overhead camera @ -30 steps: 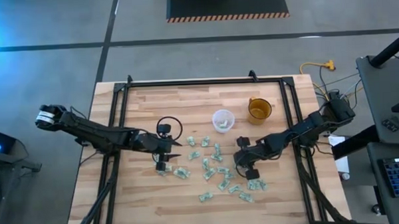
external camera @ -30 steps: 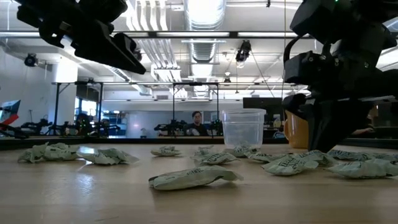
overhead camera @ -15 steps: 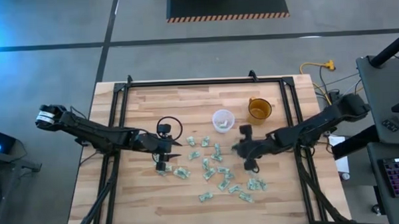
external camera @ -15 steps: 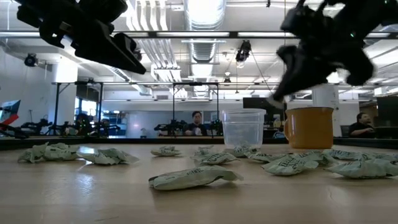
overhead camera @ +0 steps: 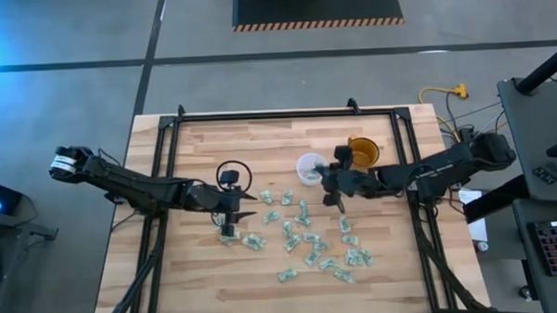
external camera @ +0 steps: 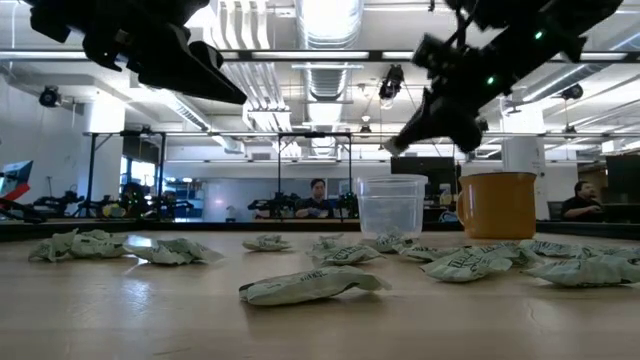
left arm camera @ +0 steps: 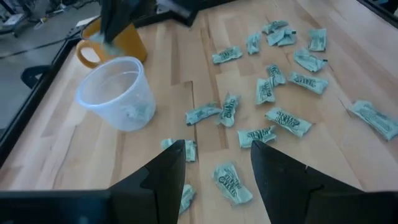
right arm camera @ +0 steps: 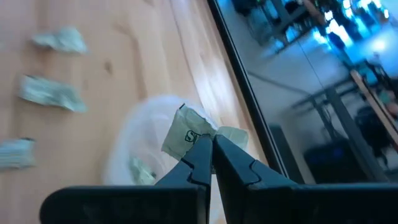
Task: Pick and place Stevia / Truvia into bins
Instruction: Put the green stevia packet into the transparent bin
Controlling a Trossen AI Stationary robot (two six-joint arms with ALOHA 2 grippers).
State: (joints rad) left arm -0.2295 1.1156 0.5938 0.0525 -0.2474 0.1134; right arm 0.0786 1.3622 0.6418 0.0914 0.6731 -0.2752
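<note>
Nearest the table's front edge, loose sachets (overhead camera: 305,244) lie scattered across the middle of the wooden table (overhead camera: 199,280), crumpled pale green and white paper, some flat, some folded on themselves. Above those toward the left side hangs the left gripper (left arm camera: 216,163), fingers spread apart and holding nothing, with a few packets just below it.

Farther back, the right gripper (right arm camera: 211,152) is pinched tight on one sachet (right arm camera: 186,132), a creased white-and-green slip sticking up from between the fingertips. It hovers just above the clear cup (overhead camera: 310,167), which sits toward the back of the table beside the orange cup (overhead camera: 362,153) and already has a packet or two inside.

This looks like the drop step: the gripper seems to need centring over the rim, then opening so the slip falls inside.
</note>
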